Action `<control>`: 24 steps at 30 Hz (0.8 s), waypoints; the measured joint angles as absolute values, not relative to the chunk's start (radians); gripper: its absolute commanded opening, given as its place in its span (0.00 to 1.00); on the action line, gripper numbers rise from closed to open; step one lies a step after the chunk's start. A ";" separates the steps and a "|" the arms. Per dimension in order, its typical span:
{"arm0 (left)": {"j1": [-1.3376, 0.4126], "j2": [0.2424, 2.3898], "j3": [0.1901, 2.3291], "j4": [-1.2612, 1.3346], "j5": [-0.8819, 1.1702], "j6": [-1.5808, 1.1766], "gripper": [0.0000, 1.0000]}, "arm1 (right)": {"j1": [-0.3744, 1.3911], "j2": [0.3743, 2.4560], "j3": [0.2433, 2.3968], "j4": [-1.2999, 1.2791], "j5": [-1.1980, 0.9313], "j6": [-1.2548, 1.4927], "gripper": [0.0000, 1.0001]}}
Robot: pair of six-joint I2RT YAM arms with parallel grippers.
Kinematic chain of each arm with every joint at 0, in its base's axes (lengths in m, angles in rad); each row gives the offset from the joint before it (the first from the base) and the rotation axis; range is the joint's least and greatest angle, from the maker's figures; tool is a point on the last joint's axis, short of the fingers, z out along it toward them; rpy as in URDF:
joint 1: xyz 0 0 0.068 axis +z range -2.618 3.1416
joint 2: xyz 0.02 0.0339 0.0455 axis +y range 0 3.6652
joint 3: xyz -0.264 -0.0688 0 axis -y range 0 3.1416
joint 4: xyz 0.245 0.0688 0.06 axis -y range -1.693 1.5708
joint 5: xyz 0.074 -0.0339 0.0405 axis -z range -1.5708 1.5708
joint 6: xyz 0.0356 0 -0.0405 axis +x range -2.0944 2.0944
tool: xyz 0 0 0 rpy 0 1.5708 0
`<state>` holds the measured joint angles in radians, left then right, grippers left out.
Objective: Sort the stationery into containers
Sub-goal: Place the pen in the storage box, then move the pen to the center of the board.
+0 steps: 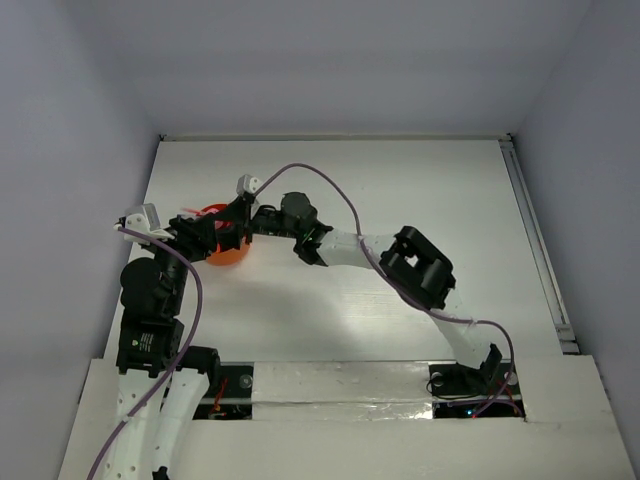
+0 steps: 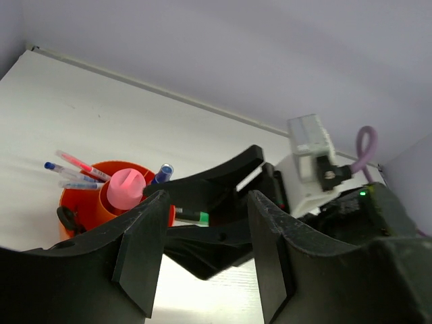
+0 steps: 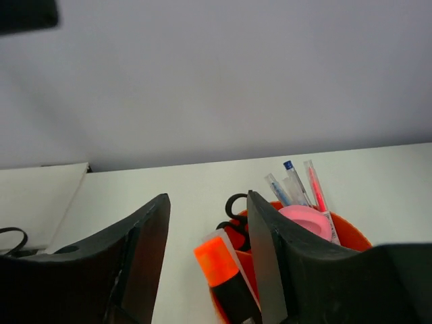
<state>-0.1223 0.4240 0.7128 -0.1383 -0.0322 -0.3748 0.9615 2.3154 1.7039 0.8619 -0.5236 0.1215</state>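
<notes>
Looks like we're right at the drop-off end of the sort. The round bright-orange plastic holder (image 1: 228, 252) sits left of centre in the top view, with both arms crowded onto it. I can't spot any loose stationery on the white table (image 1: 400, 180) there, so my guess is it's nearly done.

In the right wrist view, the right gripper (image 3: 206, 199) is spread wide. The black-bodied highlighter with the orange cap (image 3: 219, 260) pokes up in the gap at bottom centre. It seems to stand in the holder's left side rather than being pinched, though its lower end runs out of frame.

The left gripper (image 2: 206, 202) is spread too, with nothing between its fingers, and it looks straight at the other claw. A green-tipped black highlighter (image 2: 194, 217) shows between the right claw's fingers there. I can't tell if it's touching them.

The holder is pretty stuffed:
- The pink-capped bottle (image 3: 305, 221) is in the middle.
- The thin clear pens (image 3: 297, 182) fan out past it.
- The black scissor handles (image 3: 236, 209) loop up at the rim.
- A blue-capped marker (image 2: 162, 173) peeks out on the right in the left wrist view.

Next move, I reckon: the right claw lifts straight up and out with its fingers wide so it doesn't drag the highlighter or clip the pens. The arms are very close together, so one should back off first.
</notes>
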 measured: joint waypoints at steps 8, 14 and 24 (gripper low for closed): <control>-0.121 0.422 0.713 -0.138 -0.026 -0.375 0.46 | 0.817 2.077 1.456 0.751 -0.617 0.243 0.01; -0.121 0.422 0.713 -0.135 -0.020 -0.375 0.37 | 0.662 2.100 1.579 0.307 -0.583 0.167 0.02; -0.121 0.421 0.713 -0.130 -0.015 -0.374 0.32 | 0.689 2.389 2.063 -0.276 -0.473 -0.033 0.22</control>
<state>-0.1207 0.4213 0.7128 -0.1303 -0.0154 -0.3744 0.6888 2.3890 2.0628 -0.2756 -0.4732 -0.0326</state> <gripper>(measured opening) 0.326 0.112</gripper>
